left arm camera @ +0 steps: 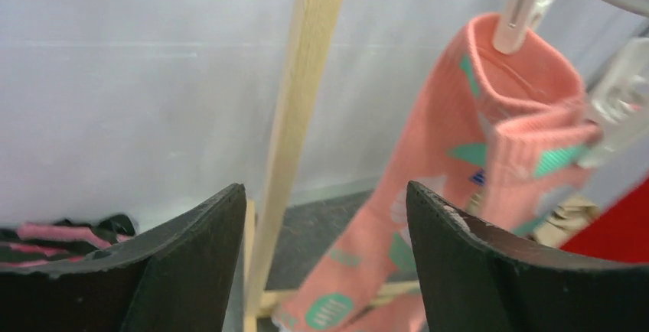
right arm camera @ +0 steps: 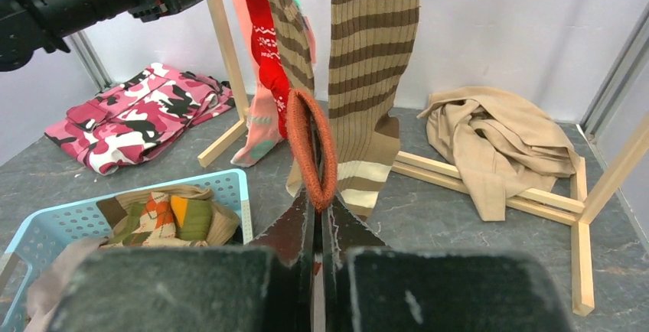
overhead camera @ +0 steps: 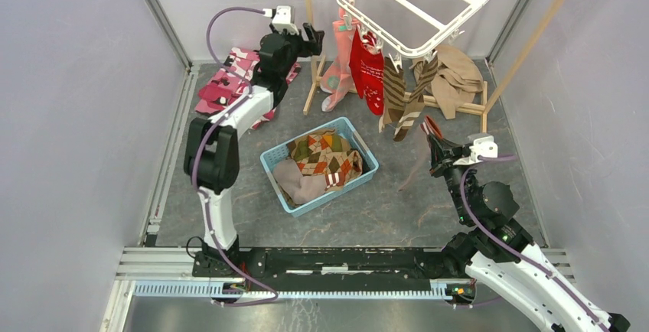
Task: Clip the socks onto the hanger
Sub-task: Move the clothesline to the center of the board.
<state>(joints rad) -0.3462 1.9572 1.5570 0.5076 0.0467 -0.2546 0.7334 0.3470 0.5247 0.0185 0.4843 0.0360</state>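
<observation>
The white hanger (overhead camera: 428, 3) hangs at the back right. A pink sock (overhead camera: 337, 64), red socks (overhead camera: 369, 72) and brown-striped socks (overhead camera: 406, 95) dangle from its clips. My left gripper (overhead camera: 314, 40) is raised just left of the pink sock (left arm camera: 474, 164), open with nothing between its fingers (left arm camera: 191, 248); a white clip (left arm camera: 524, 7) holds that sock's cuff. My right gripper (overhead camera: 435, 142) sits lower, in front of the striped socks (right arm camera: 371, 64), shut on the rust-orange cuff of a sock (right arm camera: 310, 148). More socks, argyle among them (overhead camera: 325, 156), lie in the blue basket (overhead camera: 360, 139).
A wooden pole rack (left arm camera: 295, 118) stands behind my left gripper and the pink sock, its base bars (right arm camera: 490, 187) on the floor. A pink camouflage garment (overhead camera: 229, 83) lies at the back left. A beige cloth (right arm camera: 497, 133) lies at the back right. Walls enclose the sides.
</observation>
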